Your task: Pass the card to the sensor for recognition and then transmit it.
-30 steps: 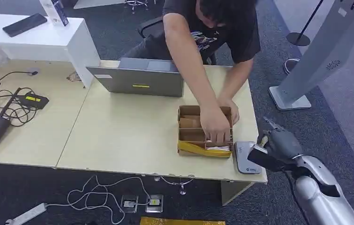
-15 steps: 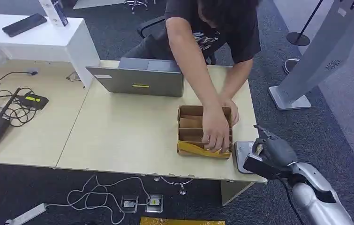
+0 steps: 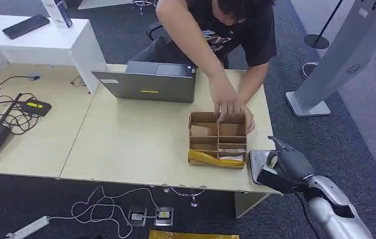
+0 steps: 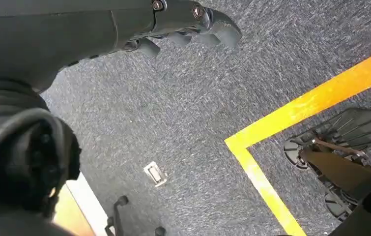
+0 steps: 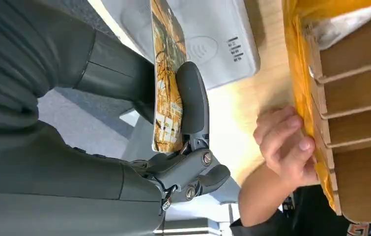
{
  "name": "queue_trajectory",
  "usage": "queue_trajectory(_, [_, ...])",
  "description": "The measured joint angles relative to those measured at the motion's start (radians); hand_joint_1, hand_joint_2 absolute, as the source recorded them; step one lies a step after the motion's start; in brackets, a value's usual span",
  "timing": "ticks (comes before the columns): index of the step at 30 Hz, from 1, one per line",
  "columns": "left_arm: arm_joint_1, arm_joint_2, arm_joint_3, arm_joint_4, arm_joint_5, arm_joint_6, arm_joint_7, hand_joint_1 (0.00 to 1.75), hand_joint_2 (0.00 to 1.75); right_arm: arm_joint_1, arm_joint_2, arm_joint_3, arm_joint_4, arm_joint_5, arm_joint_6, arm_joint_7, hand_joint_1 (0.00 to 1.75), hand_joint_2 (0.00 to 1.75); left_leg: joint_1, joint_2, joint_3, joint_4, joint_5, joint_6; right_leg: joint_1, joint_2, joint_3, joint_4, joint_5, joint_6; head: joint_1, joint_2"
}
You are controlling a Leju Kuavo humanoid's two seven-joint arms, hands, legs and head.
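My right hand (image 3: 286, 167) hovers at the near right corner of the table, beside the grey-white card reader (image 3: 257, 164). It pinches an orange picture card (image 5: 166, 73) edge-on between thumb and fingers (image 5: 193, 98), and the card stands just above the reader (image 5: 208, 44). In the head view the card (image 3: 274, 160) shows as a thin sliver by the thumb. My left hand (image 4: 183, 22) hangs over the carpet, holding nothing, fingers loosely apart.
A partitioned cardboard box (image 3: 215, 160) with a yellow front sits left of the reader. A person leans over the table (image 3: 136, 144), hands (image 3: 228, 109) at the box's far edge; one hand (image 5: 284, 142) touches its side. A laptop (image 3: 148, 84), cables (image 3: 6, 114) and a white kiosk (image 3: 335, 59) stand around.
The person's arm has drawn back from the box's near compartments to its far edge. My right hand with the card has shifted slightly left and nearer, closer to the reader.
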Motion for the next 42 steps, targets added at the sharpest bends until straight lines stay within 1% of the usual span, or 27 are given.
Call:
queue_trajectory(7, [0.0, 0.0, 0.0, 0.0, 0.0, 0.0, 0.0, 0.0, 0.0, 0.0, 0.0, 0.014, 0.008, 0.006, -0.008, -0.005, 1.75, 1.75, 0.0, 0.0, 0.0, 0.0, 0.0, 0.0, 0.0, 0.0, 0.0, 0.0, 0.0, 0.0, 0.0, 0.0])
queue_trajectory(26, [0.0, 0.0, 0.0, 0.0, 0.006, 0.0, 0.0, 0.0, 0.0, -0.028, 0.025, 0.029, 0.061, 0.009, -0.034, -0.036, 1.75, 1.75, 0.0, 0.0, 0.0, 0.0, 0.0, 0.0, 0.0, 0.0, 0.0, 0.0, 0.0, 0.0, 0.0, 0.0])
queue_trajectory(42, [0.0, -0.001, 0.0, 0.0, 0.0, 0.0, 0.0, 0.0, 0.0, -0.055, 0.038, 0.033, 0.095, 0.007, -0.056, -0.035, 1.75, 1.75, 0.0, 0.0, 0.001, 0.0, 0.0, 0.0, 0.0, 0.0, 0.001, 0.0, 0.0, 0.0, 0.0, 0.0])
